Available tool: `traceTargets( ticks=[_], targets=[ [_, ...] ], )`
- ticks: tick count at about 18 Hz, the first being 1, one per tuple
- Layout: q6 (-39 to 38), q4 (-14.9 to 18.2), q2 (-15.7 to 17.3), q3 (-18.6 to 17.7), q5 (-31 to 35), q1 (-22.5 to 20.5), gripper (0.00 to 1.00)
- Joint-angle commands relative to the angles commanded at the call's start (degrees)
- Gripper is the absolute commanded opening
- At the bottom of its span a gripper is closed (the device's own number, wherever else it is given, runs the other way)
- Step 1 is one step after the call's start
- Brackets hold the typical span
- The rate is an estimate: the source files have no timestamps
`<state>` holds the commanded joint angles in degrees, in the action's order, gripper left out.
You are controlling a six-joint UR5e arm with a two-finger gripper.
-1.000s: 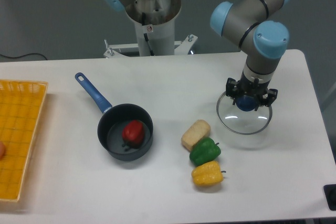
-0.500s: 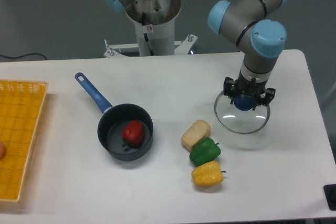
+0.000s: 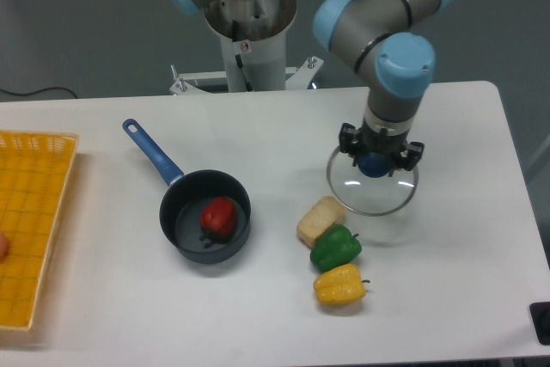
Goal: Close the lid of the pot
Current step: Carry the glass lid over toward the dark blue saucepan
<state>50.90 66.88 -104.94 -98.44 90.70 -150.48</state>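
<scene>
White table (image 3: 284, 135): lid (image 3: 372, 191) under the tool (image 3: 374, 163), pot (image 3: 204, 215) well left.

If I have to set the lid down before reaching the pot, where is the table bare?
Bare: between the pot and the yellow basket, and along the far edge behind the pot's handle. Crowded: the beige block, green pepper and yellow pepper under the lid.

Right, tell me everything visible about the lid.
The lid is a round disc of clear glass with a thin metal rim and a blue centre knob. The gripper is shut on that knob from above. The lid looks roughly level, right of the pot, its lower-left edge near the beige block. Whether it is touching the table cannot be told.
</scene>
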Motion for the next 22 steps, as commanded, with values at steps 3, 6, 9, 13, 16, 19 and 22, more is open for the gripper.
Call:
traceTargets(
  ticks=[3, 6, 9, 13, 16, 19, 22],
  targets=[
    [-3.0, 0.4, 0.8, -0.4, -0.1, 2.5, 0.55],
    [-5.2, 0.4, 1.1, -0.4, -0.4, 4.9, 0.55],
    [-6.3, 0.3, 1.3, -0.6, -0.6, 7.3, 0.54],
    [-7.6, 0.1, 1.7, -0.6, -1.2, 10.2, 0.52],
    [-7.9, -0.2, 1.8, -0.7, -1.8, 12.1, 0.52],
    [-8.9, -0.3, 2.5, -1.3, -2.0, 13.5, 0.52],
    [-11.0, -0.5, 2.7, -1.4, -2.2, 15.4, 0.52]
  ],
)
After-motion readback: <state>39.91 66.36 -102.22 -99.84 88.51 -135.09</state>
